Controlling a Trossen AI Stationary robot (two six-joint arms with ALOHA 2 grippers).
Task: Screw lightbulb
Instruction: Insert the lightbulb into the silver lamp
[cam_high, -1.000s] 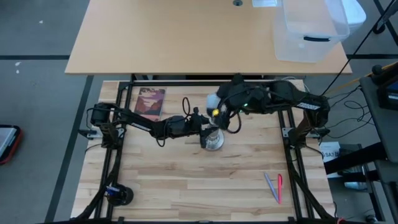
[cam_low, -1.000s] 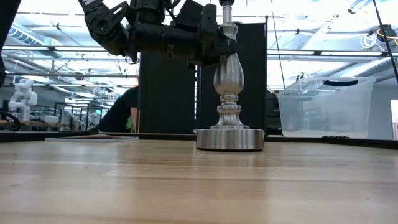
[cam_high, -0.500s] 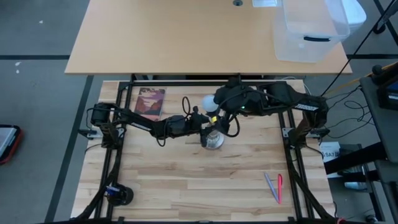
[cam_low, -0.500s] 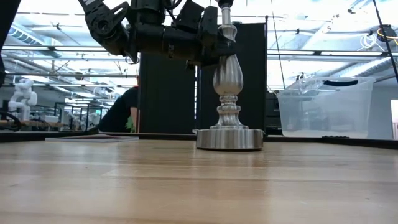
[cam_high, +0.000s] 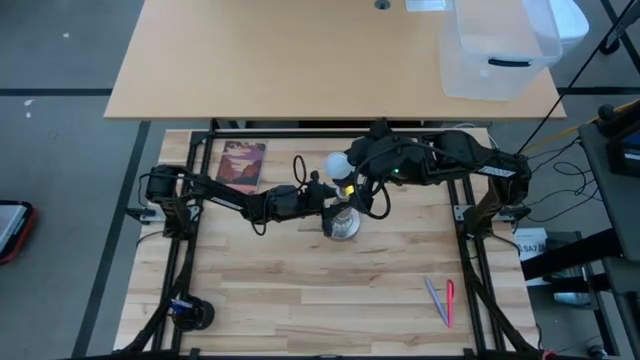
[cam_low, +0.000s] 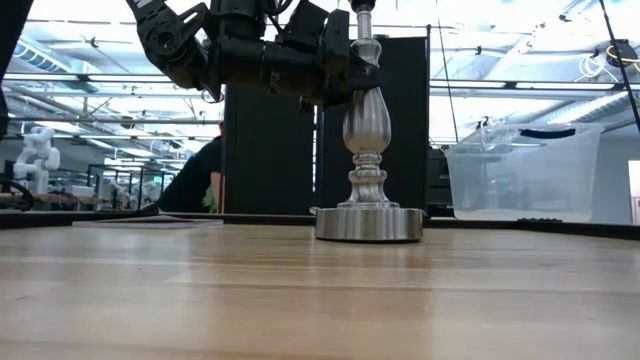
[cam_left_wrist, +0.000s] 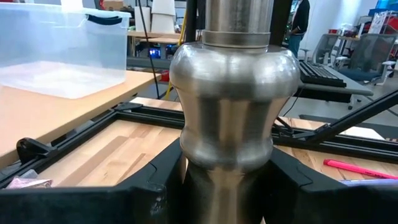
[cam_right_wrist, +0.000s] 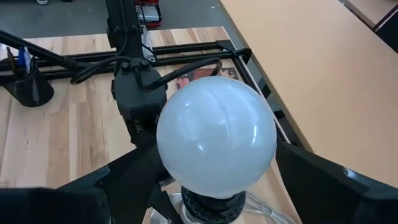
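High view, your inventory: left gripper (cam_high: 330, 205) reaches rightward, level, clamped around the silver lamp stand (cam_high: 344, 224) mid-table. Right gripper (cam_high: 347, 170) extends leftward above it, fingers (cam_right_wrist: 329, 180) spread either side of the white lightbulb (cam_high: 337, 164), which sits in the stand's black socket (cam_right_wrist: 211, 203).

One lightbulb (cam_high: 337, 164), one silver stand (cam_high: 343, 224), one book (cam_high: 241, 165), two pens (cam_high: 441, 300), one clear bin (cam_high: 497, 45), two grippers.
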